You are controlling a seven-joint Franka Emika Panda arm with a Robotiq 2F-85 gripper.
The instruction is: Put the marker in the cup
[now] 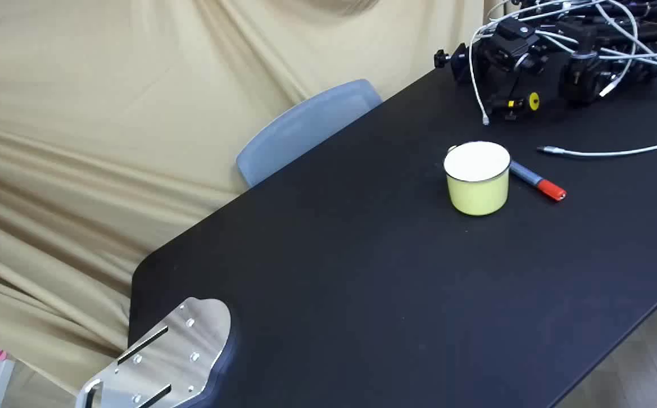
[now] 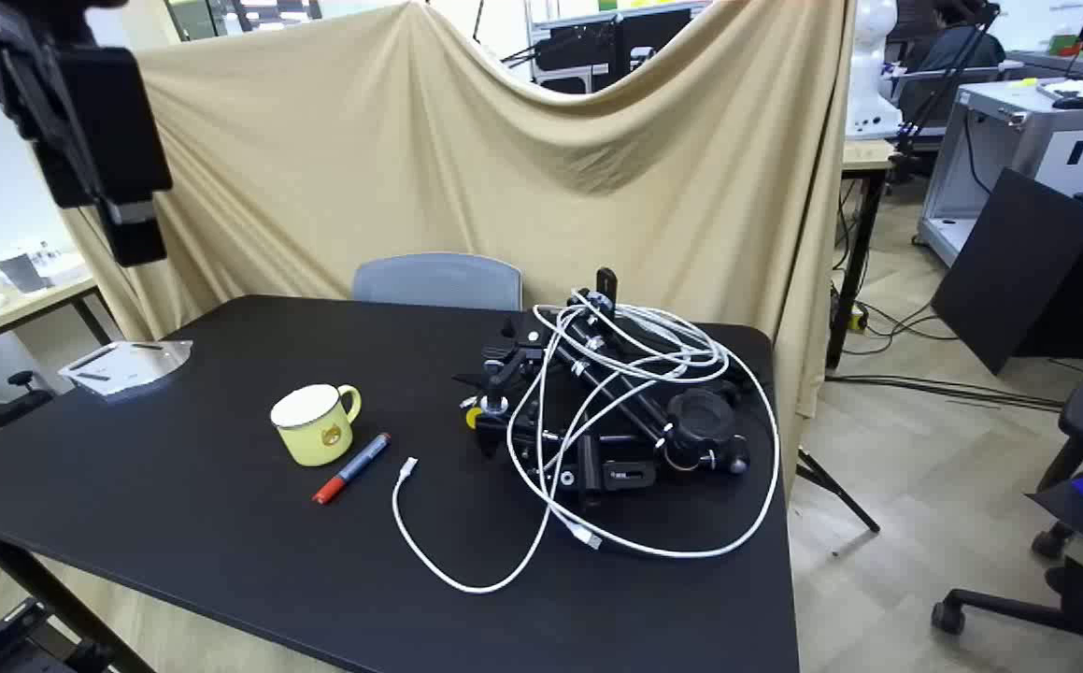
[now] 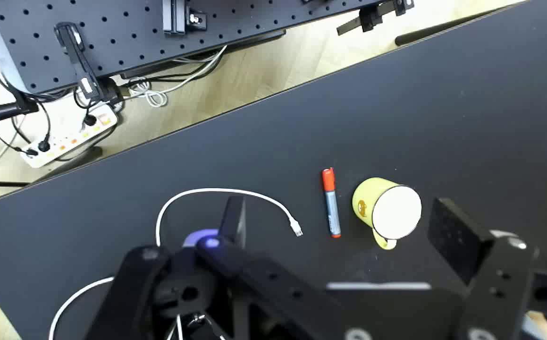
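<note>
Fingers [image 3: 457, 238] spread wide above the black bench [image 3: 273, 146].
Below, seen between them, the marker [image 3: 332, 203] lies just beside the upright cup [image 3: 372, 194]; tan cloth [image 2: 466, 159] hangs beyond them, behind a chair [image 2: 438, 282].

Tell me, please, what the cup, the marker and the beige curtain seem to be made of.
The cup looks like smooth enamelled metal, given its thin dark rim line, though glazed ceramic is possible. The marker is probably smooth plastic, judging by its crisp, evenly coloured sections. The beige curtain appears to be matt fabric: it hangs in soft folds.
</note>
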